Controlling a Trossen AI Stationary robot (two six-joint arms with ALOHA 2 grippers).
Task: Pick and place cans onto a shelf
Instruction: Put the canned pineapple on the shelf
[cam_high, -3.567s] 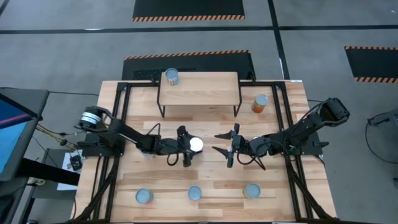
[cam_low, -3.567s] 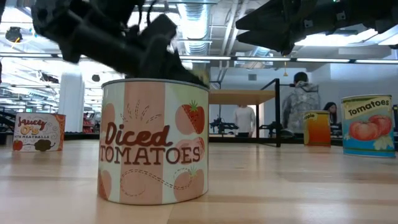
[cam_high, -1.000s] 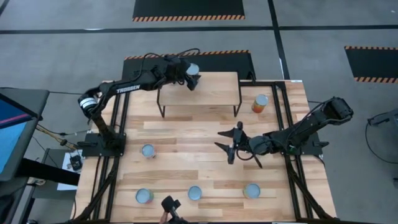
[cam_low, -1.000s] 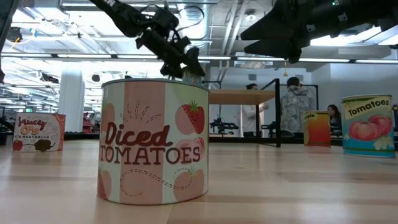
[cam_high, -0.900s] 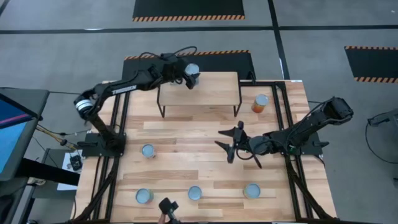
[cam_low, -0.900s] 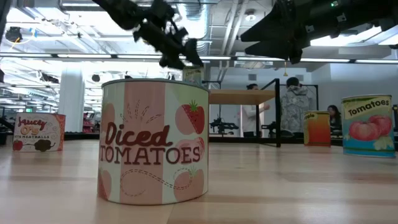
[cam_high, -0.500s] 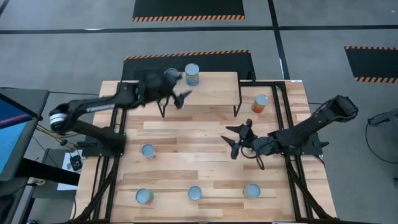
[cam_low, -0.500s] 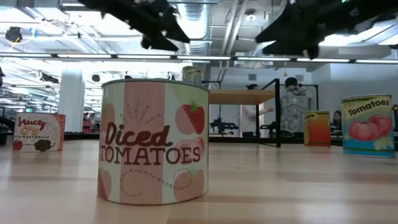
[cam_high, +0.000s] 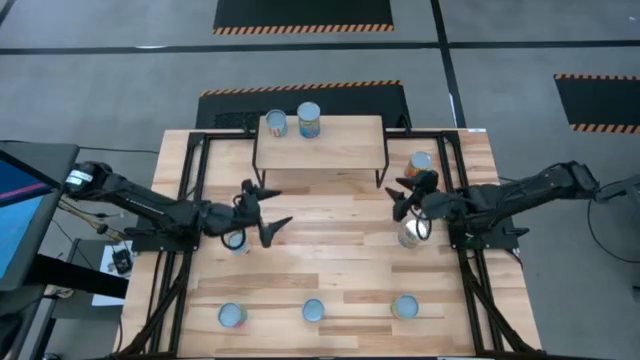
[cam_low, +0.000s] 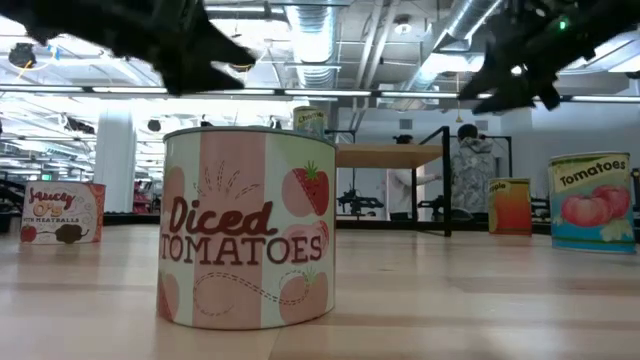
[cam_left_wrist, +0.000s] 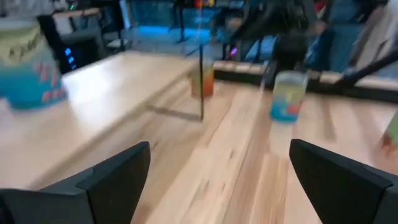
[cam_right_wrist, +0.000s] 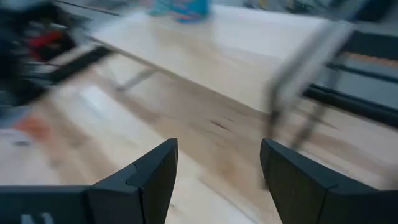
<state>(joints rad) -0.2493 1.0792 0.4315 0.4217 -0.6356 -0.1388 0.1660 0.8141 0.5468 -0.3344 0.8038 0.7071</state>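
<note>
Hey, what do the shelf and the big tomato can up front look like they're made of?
The shelf looks like pale unfinished wood, grain faintly visible, on thin black legs, probably metal. The Diced Tomatoes can looks like metal under a matte printed paper label; its rim shines slightly.

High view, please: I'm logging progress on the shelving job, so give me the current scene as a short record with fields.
cans on shelf: two, side by side near the left end of the shelf
cans on tabletop: six: three along the near edge, one left of centre, two at the right side
left gripper: open, empty, over the table below the shelf's left end
right gripper: open, empty, beside the two right-side cans
</note>
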